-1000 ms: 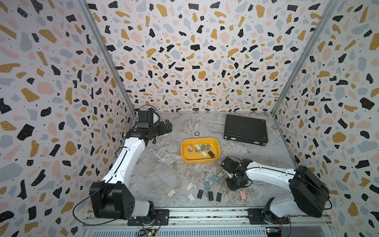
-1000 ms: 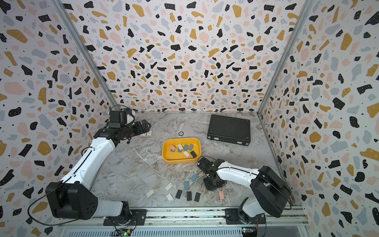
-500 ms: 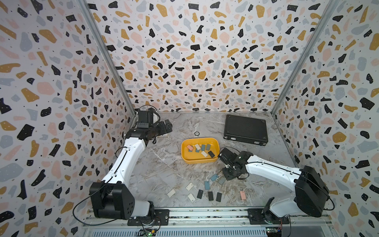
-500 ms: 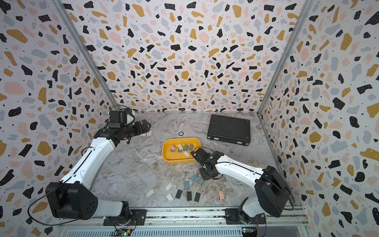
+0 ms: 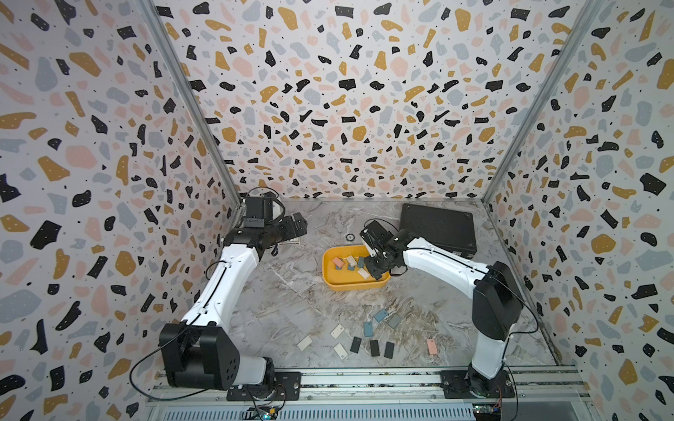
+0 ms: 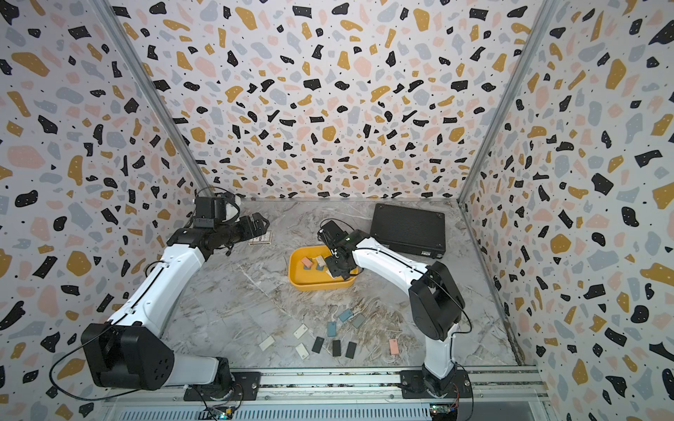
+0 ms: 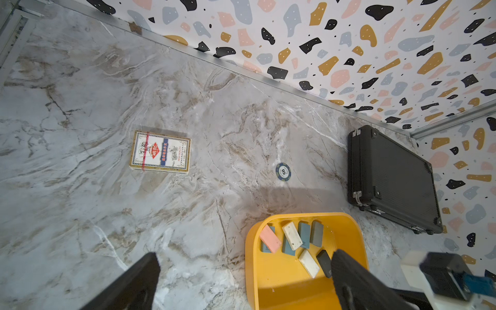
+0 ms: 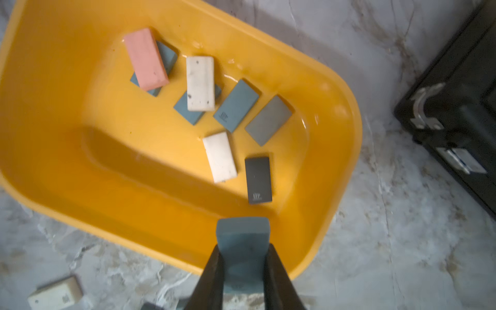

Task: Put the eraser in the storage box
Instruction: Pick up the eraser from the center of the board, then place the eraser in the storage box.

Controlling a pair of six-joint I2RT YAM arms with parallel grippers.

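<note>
your right hand (image 8: 243, 251) is pinching a blue-grey eraser (image 8: 243, 230) between its two fingers. the jaws are pressing tight on its long sides, and its free end is sticking out past the fingertips. in the right wrist view that end is showing against the inner wall of the yellow box (image 8: 346, 107), close to the rim. you cannot tell whether it is touching the plastic. in both top views this hand is hanging over the side of the box (image 5: 350, 286) that is facing the black case (image 5: 437, 229), with the arm reaching in from that side.

other erasers are already lying on the box floor. a pink one (image 8: 146, 59) is resting across a blue one, and a white one (image 8: 200, 83) is resting across another blue one. a blue, a grey, a second white and a black one (image 8: 259, 179) are lying flat and apart.

your left hand (image 5: 297, 224) is holding nothing, with its jaws standing wide apart. it is hovering near the far left corner of the tabletop (image 5: 291, 310), close to the card pack (image 7: 160, 151) and well apart from the box. a round chip (image 7: 283, 171) is lying between the pack and the case.

more loose erasers (image 5: 374, 348) are lying scattered on the near part of the tabletop, well apart from the box.
</note>
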